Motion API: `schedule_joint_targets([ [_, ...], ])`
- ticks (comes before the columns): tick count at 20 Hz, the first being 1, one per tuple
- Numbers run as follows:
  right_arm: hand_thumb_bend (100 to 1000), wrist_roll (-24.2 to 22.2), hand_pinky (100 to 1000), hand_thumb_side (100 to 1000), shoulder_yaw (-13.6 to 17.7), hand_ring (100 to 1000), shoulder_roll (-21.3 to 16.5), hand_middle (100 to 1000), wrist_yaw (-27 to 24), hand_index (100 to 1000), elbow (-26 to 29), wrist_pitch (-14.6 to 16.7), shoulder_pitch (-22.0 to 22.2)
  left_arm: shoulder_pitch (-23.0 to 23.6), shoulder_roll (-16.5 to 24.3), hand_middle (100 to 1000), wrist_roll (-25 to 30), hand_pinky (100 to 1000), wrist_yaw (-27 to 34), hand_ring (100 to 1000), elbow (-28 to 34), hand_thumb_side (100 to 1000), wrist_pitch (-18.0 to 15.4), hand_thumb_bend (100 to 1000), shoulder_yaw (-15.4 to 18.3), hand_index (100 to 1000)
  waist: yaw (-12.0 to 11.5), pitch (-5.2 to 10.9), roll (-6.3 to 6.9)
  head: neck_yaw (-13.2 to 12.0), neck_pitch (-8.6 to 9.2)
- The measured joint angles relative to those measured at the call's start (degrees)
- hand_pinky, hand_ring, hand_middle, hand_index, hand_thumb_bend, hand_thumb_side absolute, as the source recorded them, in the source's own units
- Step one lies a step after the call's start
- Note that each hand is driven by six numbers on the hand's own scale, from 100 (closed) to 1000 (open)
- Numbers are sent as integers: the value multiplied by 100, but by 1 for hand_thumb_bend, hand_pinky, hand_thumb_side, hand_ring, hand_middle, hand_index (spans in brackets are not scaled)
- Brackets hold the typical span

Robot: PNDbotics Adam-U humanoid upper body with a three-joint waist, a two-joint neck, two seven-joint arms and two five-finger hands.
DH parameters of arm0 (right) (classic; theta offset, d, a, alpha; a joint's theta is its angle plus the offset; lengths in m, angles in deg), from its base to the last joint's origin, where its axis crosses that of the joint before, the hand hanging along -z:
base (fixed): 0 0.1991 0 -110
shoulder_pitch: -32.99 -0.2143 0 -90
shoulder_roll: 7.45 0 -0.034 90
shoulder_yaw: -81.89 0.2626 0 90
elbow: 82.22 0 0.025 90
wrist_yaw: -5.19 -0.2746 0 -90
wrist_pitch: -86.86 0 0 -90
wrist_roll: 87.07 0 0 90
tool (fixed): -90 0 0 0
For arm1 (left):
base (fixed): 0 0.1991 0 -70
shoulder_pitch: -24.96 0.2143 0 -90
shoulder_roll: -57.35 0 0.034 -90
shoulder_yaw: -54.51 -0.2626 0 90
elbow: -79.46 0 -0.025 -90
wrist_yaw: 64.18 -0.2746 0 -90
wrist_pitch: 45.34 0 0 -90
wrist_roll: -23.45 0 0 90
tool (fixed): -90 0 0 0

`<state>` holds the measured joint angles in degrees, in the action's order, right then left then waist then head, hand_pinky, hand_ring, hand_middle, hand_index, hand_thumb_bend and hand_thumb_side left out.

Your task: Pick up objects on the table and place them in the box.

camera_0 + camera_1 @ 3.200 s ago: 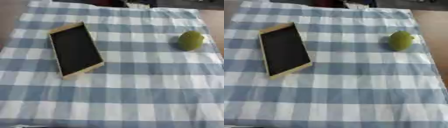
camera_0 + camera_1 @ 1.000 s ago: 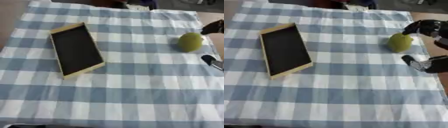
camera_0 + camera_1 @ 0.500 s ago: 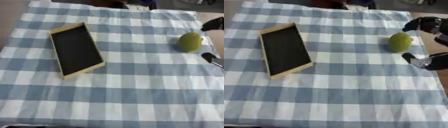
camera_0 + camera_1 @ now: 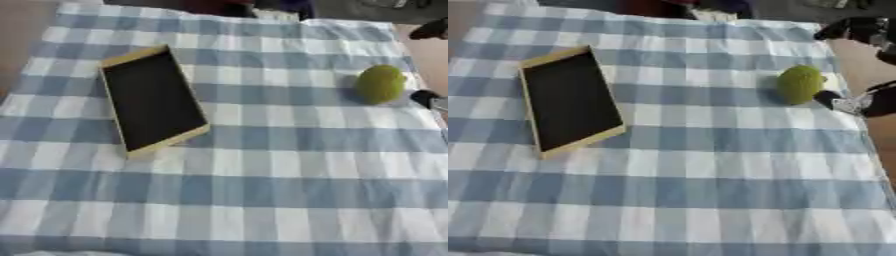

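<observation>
The box (image 4: 570,100) near the table's (image 4: 710,200) left edge holds nothing. By the right edge, the right hand (image 4: 866,102), fingers spread apart and partly cut off, flanks the green fruit (image 4: 800,84).

Checked cloth (image 4: 262,200) soft, matt; box (image 4: 154,105) pale wood rim, matt black inside; green fruit (image 4: 800,84) dull-skinned.

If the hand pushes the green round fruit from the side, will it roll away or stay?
The green fruit looks rounded with no flat side, so it would probably roll. The checked cloth may slow it. The right hand is open beside it.
</observation>
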<state>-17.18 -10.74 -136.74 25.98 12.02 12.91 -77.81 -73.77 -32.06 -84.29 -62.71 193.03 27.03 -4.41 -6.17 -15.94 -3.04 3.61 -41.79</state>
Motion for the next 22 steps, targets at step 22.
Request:
schedule_joint_targets([
  [22,406,-898,860,100,-302,880,1037,895,374,924,-2953,460,-1807,-12,-64,738,62,688,57,521,0,496,51,100,-16,860,-108,-97,27,62,11],
])
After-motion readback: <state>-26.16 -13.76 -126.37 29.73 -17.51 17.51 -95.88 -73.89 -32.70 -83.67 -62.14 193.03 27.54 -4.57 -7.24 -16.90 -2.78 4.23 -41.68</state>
